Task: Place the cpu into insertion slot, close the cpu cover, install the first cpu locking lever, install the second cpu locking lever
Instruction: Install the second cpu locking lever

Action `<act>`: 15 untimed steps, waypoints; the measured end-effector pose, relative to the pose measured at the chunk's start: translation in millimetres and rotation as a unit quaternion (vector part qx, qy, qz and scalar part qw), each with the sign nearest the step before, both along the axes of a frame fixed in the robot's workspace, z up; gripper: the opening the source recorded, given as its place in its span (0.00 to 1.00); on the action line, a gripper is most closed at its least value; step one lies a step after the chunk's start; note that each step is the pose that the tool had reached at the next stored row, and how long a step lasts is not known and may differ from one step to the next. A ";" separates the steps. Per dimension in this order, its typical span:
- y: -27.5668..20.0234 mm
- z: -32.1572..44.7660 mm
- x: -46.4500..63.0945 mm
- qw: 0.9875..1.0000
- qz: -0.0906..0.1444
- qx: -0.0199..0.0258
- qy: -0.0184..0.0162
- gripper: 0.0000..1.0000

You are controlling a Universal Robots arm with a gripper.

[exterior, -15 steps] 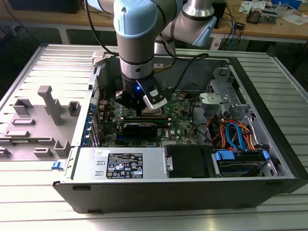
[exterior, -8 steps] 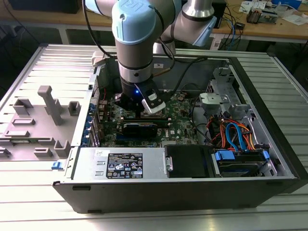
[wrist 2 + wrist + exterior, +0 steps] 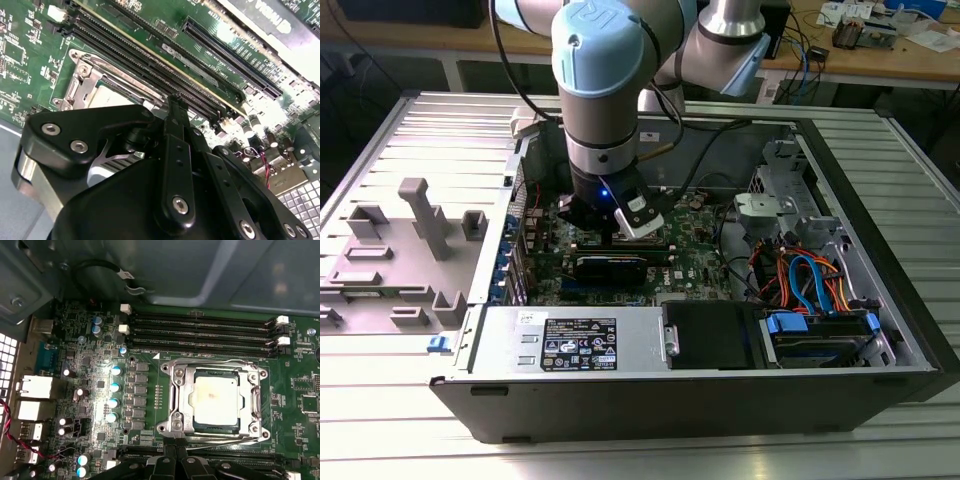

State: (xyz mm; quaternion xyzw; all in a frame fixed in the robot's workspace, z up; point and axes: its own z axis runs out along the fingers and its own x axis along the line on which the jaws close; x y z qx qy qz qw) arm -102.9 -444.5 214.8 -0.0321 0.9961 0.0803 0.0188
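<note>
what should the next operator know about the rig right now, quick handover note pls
Gripper: low over the motherboard inside the open PC case, fingers close together at the edge of the insertion slot, next to a thin wire lever. No part visibly held.
CPU: seated in the slot.
CPU cover: lying flat around the chip.
Done: CPU placed, cover appears down.
Left: whether either locking lever is latched can't be told; check both.

Exterior view high, far; 2 wrist views close, sharing cpu [image 3: 215, 399].
</note>
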 end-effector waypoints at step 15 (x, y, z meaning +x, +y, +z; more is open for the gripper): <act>-2.8 -8.6 -4.3 1.000 0.000 0.013 0.000 0.11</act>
